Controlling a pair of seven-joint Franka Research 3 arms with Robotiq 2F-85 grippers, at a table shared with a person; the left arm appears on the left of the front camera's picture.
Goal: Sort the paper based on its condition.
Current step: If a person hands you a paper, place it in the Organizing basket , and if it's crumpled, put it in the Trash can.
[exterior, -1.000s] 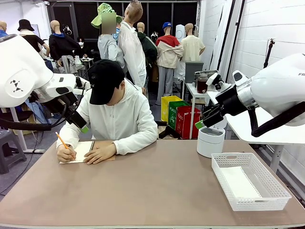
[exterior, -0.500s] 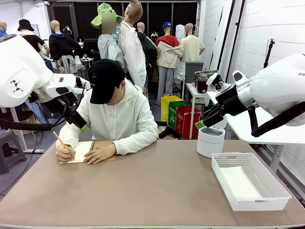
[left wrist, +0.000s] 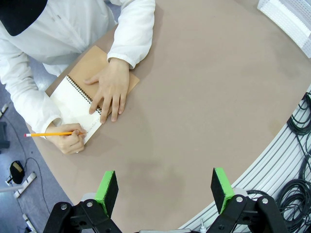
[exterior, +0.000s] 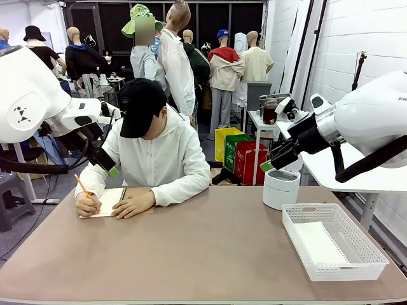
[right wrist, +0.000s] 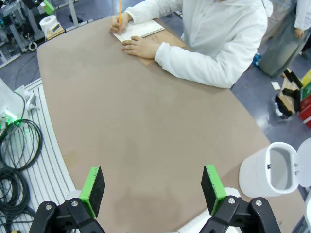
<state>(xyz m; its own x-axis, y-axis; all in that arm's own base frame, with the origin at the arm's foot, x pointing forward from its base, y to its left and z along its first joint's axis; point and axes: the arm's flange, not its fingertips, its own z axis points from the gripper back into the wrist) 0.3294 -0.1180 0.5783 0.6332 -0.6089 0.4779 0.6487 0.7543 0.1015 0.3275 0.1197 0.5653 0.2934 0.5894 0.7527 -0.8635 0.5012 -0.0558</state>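
Person [exterior: 152, 146] writing in notebook [exterior: 117, 198] with pencil [exterior: 81, 185].
Left hand [left wrist: 164, 177] and right hand [right wrist: 152, 174] hang above surface [exterior: 210, 254], both wide open, empty; paper [exterior: 320, 243] lies in basket [exterior: 346, 271].

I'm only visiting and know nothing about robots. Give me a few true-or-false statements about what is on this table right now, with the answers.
1. A hand holds a pencil to the open notebook. True.
2. The left gripper is clamped on a sheet of paper. False: its jaws stand wide open with nothing between them, above the bare table.
3. The white basket stands on the table on the robot's right side. True.
4. The white bin has its lid shut. False: the lid is tipped back and the opening shows.
5. The right gripper is open and holds nothing. True.
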